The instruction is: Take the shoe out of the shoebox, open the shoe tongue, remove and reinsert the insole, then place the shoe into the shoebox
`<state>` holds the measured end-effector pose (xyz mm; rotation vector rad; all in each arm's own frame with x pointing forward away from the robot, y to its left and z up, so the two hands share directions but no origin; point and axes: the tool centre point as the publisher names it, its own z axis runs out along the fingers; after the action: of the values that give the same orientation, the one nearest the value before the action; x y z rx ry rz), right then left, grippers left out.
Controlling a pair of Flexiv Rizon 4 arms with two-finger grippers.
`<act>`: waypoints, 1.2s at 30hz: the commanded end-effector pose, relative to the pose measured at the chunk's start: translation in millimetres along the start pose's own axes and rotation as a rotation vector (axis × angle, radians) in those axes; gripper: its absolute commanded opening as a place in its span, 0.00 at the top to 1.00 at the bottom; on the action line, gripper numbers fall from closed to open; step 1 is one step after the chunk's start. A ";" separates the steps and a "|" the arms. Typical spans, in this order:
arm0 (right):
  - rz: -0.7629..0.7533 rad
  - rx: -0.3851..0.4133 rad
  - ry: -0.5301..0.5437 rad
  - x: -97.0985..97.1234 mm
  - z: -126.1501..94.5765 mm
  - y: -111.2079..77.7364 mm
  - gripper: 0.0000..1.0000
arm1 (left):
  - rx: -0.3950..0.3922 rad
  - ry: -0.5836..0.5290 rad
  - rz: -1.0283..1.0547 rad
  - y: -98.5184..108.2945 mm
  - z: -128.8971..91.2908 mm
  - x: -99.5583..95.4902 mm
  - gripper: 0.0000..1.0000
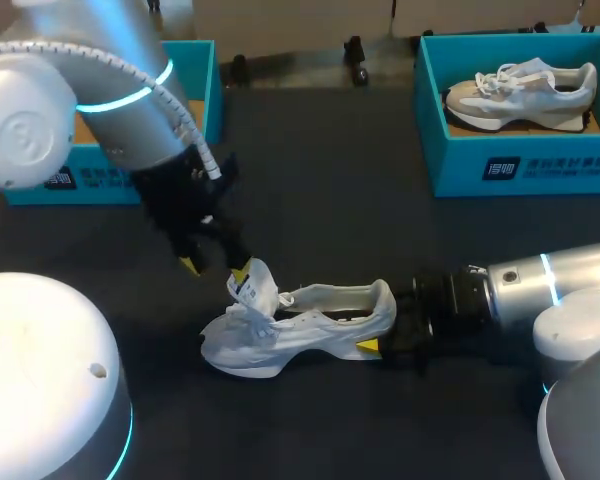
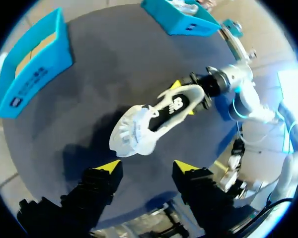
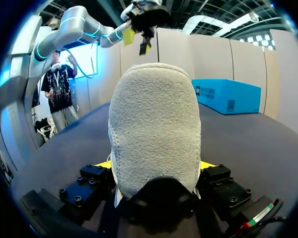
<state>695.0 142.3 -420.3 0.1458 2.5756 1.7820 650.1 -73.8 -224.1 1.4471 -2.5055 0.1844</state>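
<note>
A white shoe (image 1: 300, 325) stands on the dark table, toe toward my left side, its tongue (image 1: 255, 283) pulled up. My right gripper (image 1: 380, 335) is shut on the shoe's heel; in the right wrist view the grey heel (image 3: 154, 124) fills the space between the yellow tips. My left gripper (image 1: 215, 267) hangs open just above and beside the tongue. In the left wrist view the shoe (image 2: 154, 121) lies ahead of the left gripper (image 2: 148, 167), which holds nothing, and the dark insole shows inside the shoe.
An open blue shoebox (image 1: 202, 75) stands at the back left behind my left arm. A second blue shoebox (image 1: 520, 165) at the back right holds another shoe (image 1: 520, 90). Bare dark table lies between the boxes and in front of the shoe.
</note>
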 end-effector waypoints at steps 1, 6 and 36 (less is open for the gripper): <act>-0.001 0.000 -0.002 0.0 0.8 -1.6 1.00 | -0.043 -0.088 0.108 -12.2 -11.8 17.2 1.00; -0.001 0.000 -0.002 0.0 0.8 -1.6 1.00 | -0.089 -0.117 0.332 -9.4 -18.1 25.0 1.00; -0.001 0.000 -0.002 0.0 0.8 -1.6 1.00 | -0.249 0.000 0.894 -45.0 35.8 33.7 1.00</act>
<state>694.9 142.3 -420.2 0.1458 2.5755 1.7821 662.1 -123.2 -241.2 0.2710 -2.8859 0.0351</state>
